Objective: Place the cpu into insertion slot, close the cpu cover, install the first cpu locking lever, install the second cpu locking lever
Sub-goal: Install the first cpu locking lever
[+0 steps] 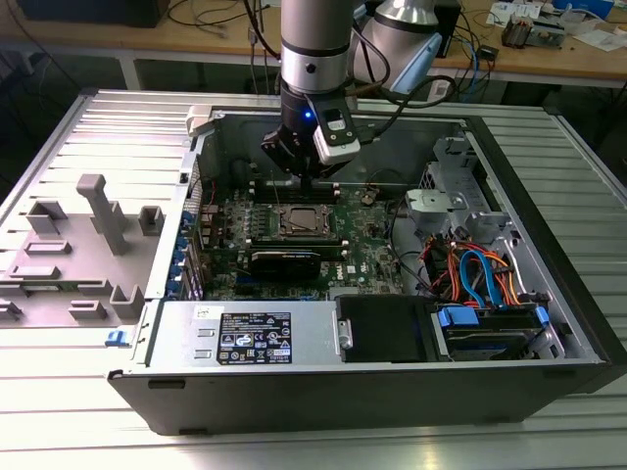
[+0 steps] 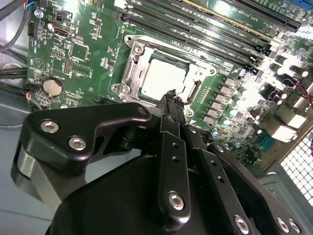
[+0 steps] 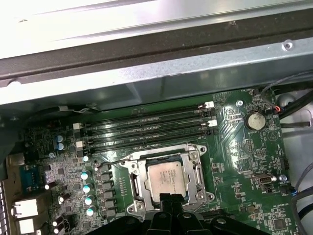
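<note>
The cpu (image 3: 165,178) (image 2: 164,78) lies flat in the insertion slot (image 1: 302,222) on the green board, its silver top showing. The cpu cover (image 3: 141,182) (image 2: 133,73) lies down around it as a silvery frame. A thin wire locking lever (image 3: 146,154) stands up from the socket's side. My gripper (image 2: 171,96) (image 3: 168,198) (image 1: 307,180) hangs just above the socket's edge, close to the memory slots. Its black fingers are pressed together with nothing between them.
The board sits inside an open computer case (image 1: 549,377). Several long black memory slots (image 3: 146,128) lie beside the socket. A drive cage with blue and orange cables (image 1: 480,279) fills the exterior view's right. A grey fixture (image 1: 93,245) stands outside the case on the left.
</note>
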Controlling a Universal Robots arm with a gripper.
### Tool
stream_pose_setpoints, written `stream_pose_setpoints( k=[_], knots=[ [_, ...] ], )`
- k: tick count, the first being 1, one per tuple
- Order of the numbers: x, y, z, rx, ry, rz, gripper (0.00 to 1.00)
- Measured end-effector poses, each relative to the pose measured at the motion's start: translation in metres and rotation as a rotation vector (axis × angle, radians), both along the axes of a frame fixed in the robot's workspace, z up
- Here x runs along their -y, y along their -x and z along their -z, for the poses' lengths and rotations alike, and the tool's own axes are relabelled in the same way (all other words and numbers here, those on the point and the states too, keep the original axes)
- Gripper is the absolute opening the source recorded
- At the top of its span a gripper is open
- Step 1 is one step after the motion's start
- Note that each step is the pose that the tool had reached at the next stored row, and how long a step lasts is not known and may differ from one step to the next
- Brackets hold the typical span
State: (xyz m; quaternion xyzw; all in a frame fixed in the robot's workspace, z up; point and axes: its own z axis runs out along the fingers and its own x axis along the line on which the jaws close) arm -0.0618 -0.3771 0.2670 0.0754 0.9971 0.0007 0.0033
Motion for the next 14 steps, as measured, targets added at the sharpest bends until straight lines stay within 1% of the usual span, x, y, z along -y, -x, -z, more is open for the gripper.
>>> stream_pose_setpoints(
  k=[2,3,4,6,8,9,11,14],
  knots=[
    [0.0000,0.0002,0.0003,0.0000,0.0000,-0.025,0.11],
    [0.0000,0.0002,0.0009,0.0000,0.0000,-0.052,0.11],
    [0.0000,0.0002,0.0009,-0.0001,0.0002,-0.067,0.11],
    [0.0000,0.0029,0.0011,0.0001,-0.0001,-0.070,0.11],
    [0.0000,0.0102,0.0010,0.0000,0.0001,-0.070,0.11],
    [0.0000,0.0122,0.0011,0.0000,0.0000,-0.070,0.11],
    [-0.0001,0.0148,0.0011,0.0000,0.0001,-0.070,0.11],
    [0.0000,0.0157,0.0011,0.0000,0.0000,-0.070,0.11]
  ],
)
